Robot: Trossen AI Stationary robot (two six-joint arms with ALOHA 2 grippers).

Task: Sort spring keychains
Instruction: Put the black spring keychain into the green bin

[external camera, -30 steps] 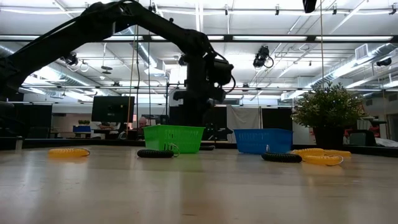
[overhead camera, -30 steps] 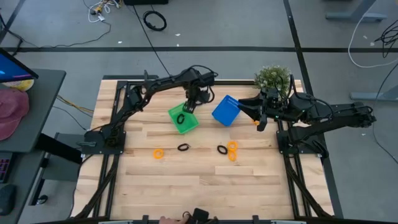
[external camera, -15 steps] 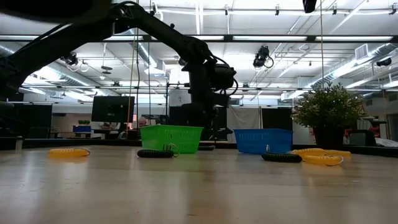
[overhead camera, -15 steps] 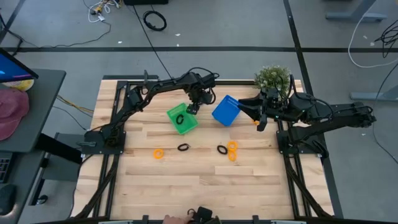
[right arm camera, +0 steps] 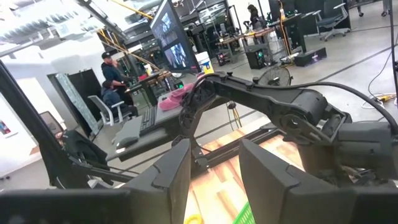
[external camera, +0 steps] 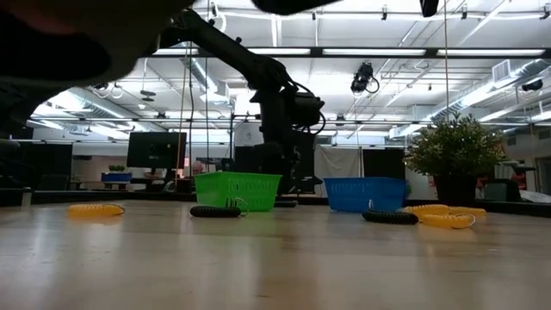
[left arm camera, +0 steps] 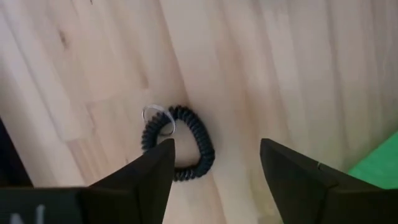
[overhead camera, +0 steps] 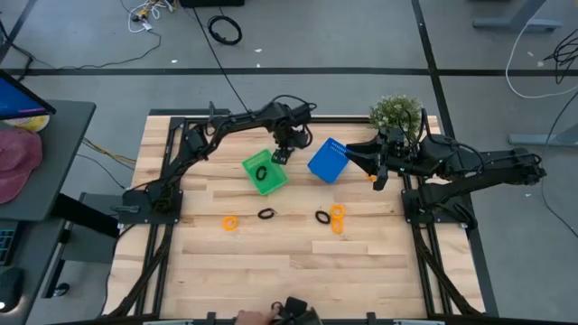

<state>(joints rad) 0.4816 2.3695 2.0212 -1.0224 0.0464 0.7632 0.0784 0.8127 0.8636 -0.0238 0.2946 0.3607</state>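
Note:
A black spring keychain (left arm camera: 202,140) with a small metal ring lies flat on the wood. My left gripper (left arm camera: 214,149) points down over it, fingers open, the coil off toward the left one. In the high view that gripper (overhead camera: 282,152) stands at the far right corner of the green basket (overhead camera: 254,162), which holds another black keychain (overhead camera: 263,171). The blue basket (overhead camera: 328,160) is to its right. Loose on the table are an orange keychain (overhead camera: 231,221), two black ones (overhead camera: 265,214) (overhead camera: 322,217) and orange ones (overhead camera: 337,218). My right gripper (right arm camera: 211,180) waits open and level beside the blue basket.
A potted plant (overhead camera: 396,113) stands at the table's far right. A person's hand with a dark object (overhead camera: 280,314) shows at the near edge. Bare wood lies in front of the row of loose keychains.
My left gripper has sunk toward the table and shifted a little toward the far right, from over the green basket's far rim to just beyond its corner.

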